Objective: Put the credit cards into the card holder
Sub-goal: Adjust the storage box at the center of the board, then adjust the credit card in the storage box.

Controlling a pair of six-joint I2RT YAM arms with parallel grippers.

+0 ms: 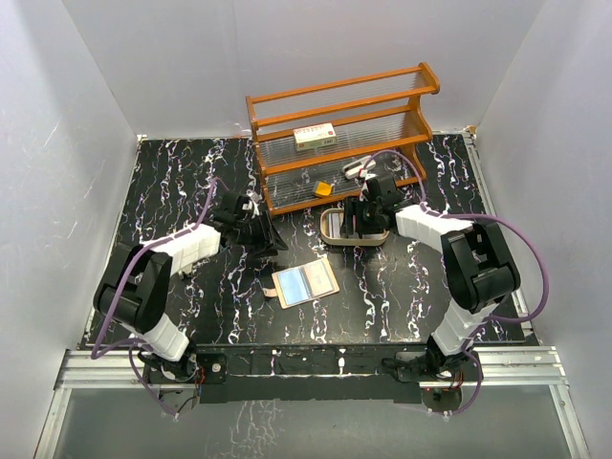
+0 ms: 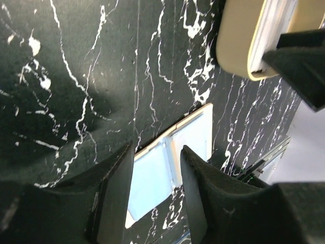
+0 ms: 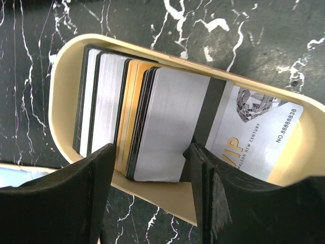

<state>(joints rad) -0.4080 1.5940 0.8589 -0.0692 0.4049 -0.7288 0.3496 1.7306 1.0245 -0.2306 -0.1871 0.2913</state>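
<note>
The card holder (image 1: pixel 304 283) lies open and flat on the black marbled table, its pale pockets facing up. My left gripper (image 1: pixel 273 239) hovers up and to the left of it. In the left wrist view the card holder (image 2: pixel 193 134) shows beyond that gripper (image 2: pixel 157 168), whose jaws are partly open with nothing between them. The credit cards (image 3: pixel 167 117), one of them orange-yellow (image 3: pixel 129 112), lean in a fanned stack inside an oval beige tray (image 3: pixel 66 91). My right gripper (image 3: pixel 152 168) straddles the near end of the stack, one finger (image 3: pixel 203 173) touching a silver card's corner, the other just clear.
A wooden rack (image 1: pixel 339 134) stands at the back with a white box (image 1: pixel 315 137) on its shelf and a small orange block (image 1: pixel 323 188) below. The tray (image 1: pixel 332 229) sits just in front of it. White walls close in three sides.
</note>
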